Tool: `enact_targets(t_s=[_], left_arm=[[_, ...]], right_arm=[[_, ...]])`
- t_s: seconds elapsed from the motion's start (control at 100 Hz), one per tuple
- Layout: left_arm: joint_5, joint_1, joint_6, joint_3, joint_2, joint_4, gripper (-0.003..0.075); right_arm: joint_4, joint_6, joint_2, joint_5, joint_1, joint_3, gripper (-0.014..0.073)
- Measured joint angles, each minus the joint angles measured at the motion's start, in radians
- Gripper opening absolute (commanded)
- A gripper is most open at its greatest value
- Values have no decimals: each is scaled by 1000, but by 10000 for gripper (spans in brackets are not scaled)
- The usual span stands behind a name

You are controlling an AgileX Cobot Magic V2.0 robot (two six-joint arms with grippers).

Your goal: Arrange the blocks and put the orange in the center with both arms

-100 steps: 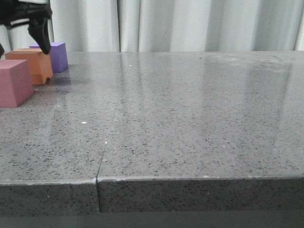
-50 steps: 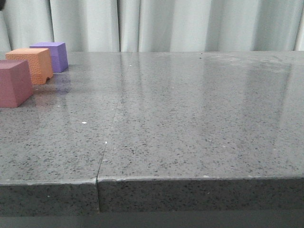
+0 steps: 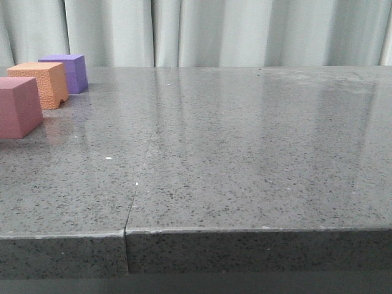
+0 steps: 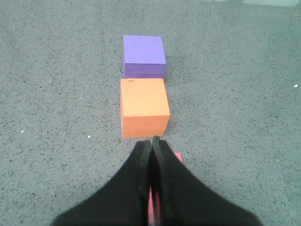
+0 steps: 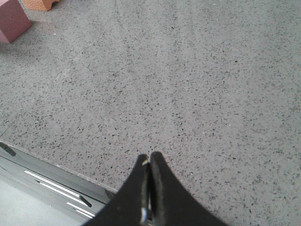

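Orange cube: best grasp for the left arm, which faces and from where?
Come from above; close the jaws on the orange cube's two free side faces. The purple cube sits close behind it and the pink-red cube lies in front, so those faces are crowded. Notched bottom stays untouched.

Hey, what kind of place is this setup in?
Probably a robot test bench or lab rather than a home: a bare grey speckled stone table, a plain pale curtain as backdrop, and only three foam practice blocks, the orange cube in the middle.
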Motion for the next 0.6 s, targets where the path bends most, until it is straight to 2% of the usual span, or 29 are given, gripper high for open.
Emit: enact_targets(t_s=[0.32, 0.6], left_arm=[[-3, 0, 0, 185, -239, 0, -20], [9, 0, 0, 306, -364, 4, -20]], right_arm=[[0, 0, 0, 0, 0, 0, -69], [0, -2, 0, 0, 0, 0, -69]])
